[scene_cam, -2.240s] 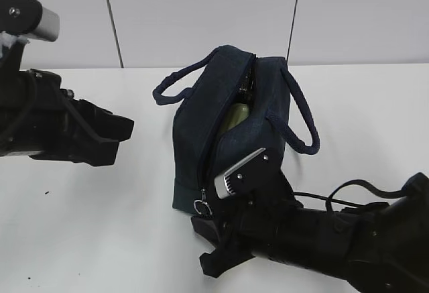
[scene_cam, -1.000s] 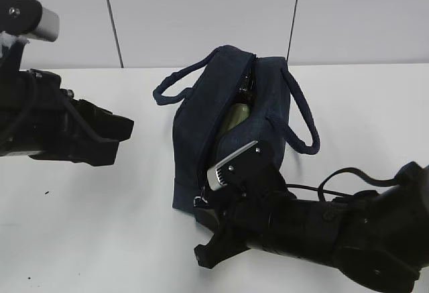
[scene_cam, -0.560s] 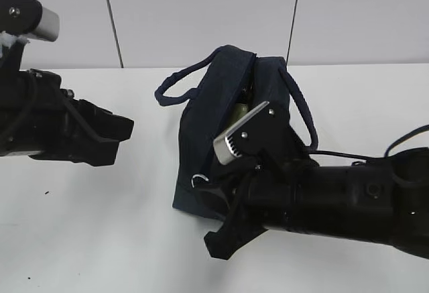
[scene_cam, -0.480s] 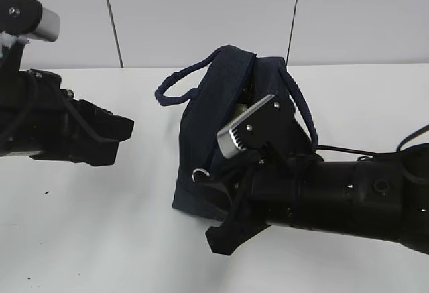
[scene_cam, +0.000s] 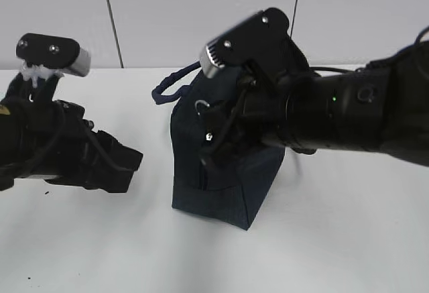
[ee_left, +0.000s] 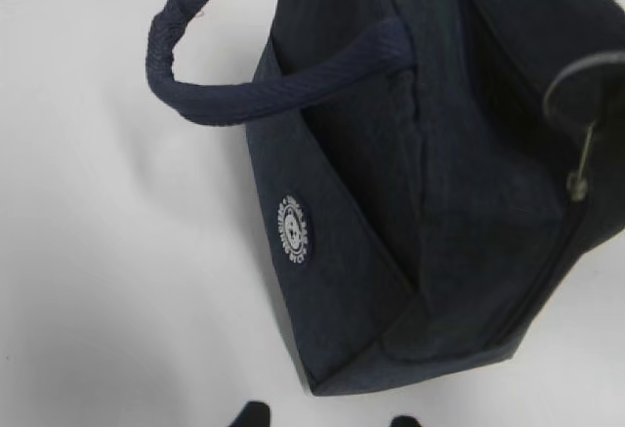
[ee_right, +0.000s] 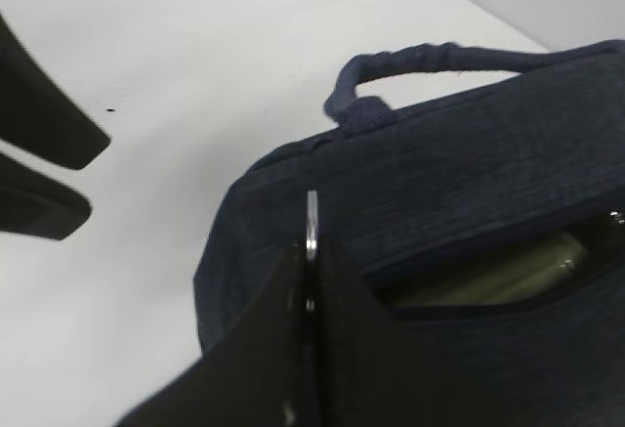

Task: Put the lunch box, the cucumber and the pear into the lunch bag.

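Note:
The navy lunch bag point(scene_cam: 221, 186) stands upright on the white table. My right gripper point(scene_cam: 213, 129) is shut on the zipper's metal ring pull point(scene_cam: 200, 108) high on the bag's near end. In the right wrist view the fingers point(ee_right: 293, 290) pinch the ring point(ee_right: 312, 214), and a pale green lid of the lunch box point(ee_right: 493, 276) shows through the remaining zipper gap. The cucumber and pear are hidden. My left gripper point(scene_cam: 127, 165) is open and empty to the left of the bag; its fingertips point(ee_left: 252, 413) sit just short of the bag's bottom corner point(ee_left: 322, 378).
One padded handle point(scene_cam: 171, 85) loops out to the bag's left, also seen in the left wrist view point(ee_left: 273, 85) and the right wrist view point(ee_right: 391, 75). A white wall with dark seams point(scene_cam: 110, 18) stands behind the table. The right arm's body point(scene_cam: 348, 112) hangs over the bag.
My right gripper closed on the ring pull and rose with it from the bag's lower end to near its top, narrowing the opening. My left arm moved down a little.

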